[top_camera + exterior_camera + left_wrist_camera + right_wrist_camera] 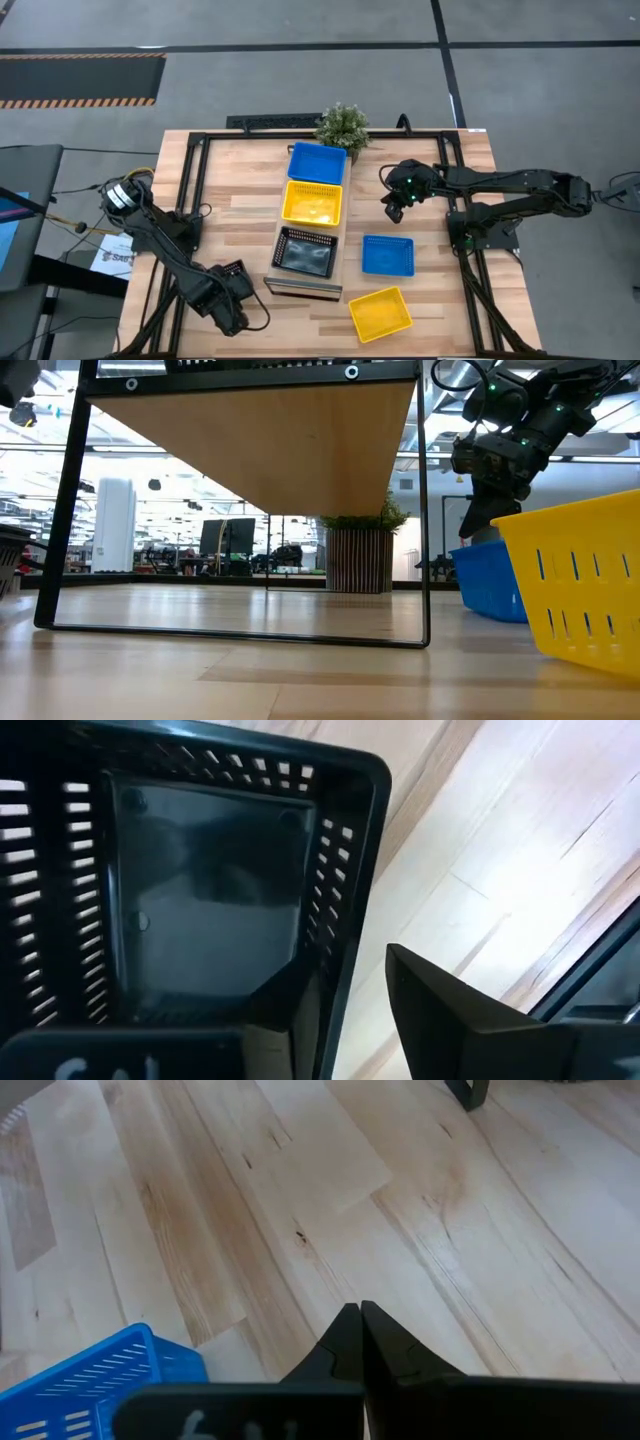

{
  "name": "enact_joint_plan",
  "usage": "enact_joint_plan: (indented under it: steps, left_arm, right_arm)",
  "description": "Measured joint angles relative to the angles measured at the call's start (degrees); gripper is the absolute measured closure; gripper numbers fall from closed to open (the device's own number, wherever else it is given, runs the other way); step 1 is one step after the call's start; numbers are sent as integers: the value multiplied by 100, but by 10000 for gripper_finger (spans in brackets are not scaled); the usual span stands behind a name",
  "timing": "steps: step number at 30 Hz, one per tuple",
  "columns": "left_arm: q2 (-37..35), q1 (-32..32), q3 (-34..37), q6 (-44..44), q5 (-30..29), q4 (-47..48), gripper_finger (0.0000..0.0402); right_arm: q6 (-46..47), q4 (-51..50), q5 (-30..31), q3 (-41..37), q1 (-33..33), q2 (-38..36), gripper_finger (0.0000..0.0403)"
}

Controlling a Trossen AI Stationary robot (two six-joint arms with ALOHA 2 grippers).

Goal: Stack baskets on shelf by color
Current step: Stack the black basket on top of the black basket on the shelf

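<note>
- Your left gripper (232, 296) sits at the near left of the table (240, 200), just left of the shelf's near end. In the left wrist view its fingers (440, 1010) stand apart, one on each side of the wall of a black basket (200, 900); you cannot tell from the pictures whether they press on that wall.
- The shelf (312, 225) runs near to far down the middle of the table, and three baskets sit on it in a row.
- Nearest on the shelf you have the black basket (306, 252), on the end next to your left gripper.
- The middle place holds a yellow basket (312, 203), a small gap away from the black one.
- The far end holds a blue basket (317, 163), just in front of a small potted plant (342, 126).
- Right of the shelf, a second blue basket (387, 255) lies on the bare tabletop.
- Nearer than that, a second yellow basket (380, 313) lies tilted on the tabletop, close to the near edge and apart from the blue one.
- Your right gripper (392, 211) hangs above the table, right of the shelf and just beyond the loose blue basket. Its fingers are pressed together with nothing between them, as the right wrist view shows.
</note>
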State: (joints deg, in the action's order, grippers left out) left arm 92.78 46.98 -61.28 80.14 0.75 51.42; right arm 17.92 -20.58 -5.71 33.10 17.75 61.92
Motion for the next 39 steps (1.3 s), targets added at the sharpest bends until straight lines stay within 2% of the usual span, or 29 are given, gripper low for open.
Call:
enact_joint_plan:
  steps: [14, 27, 31, 36, 39]
  left_arm:
    - [-167, -9, 8, -262, 27, 35, 332]
    - [-173, -9, 162, -381, 140, 48, 315]
    - [-173, -11, 162, -466, 191, 29, 337]
    - [-173, -11, 162, -540, 228, 4, 389]
    - [-173, -12, 160, -559, 223, 4, 395]
  right_arm:
    - [-44, -4, 0, 0, 0, 0, 396]
    - [-43, -31, 0, 0, 1, 1, 396]
    - [-42, -31, 0, 0, 1, 0, 396]
    - [-42, -24, 0, 0, 1, -1, 396]
    - [-42, -24, 0, 0, 1, 1, 396]
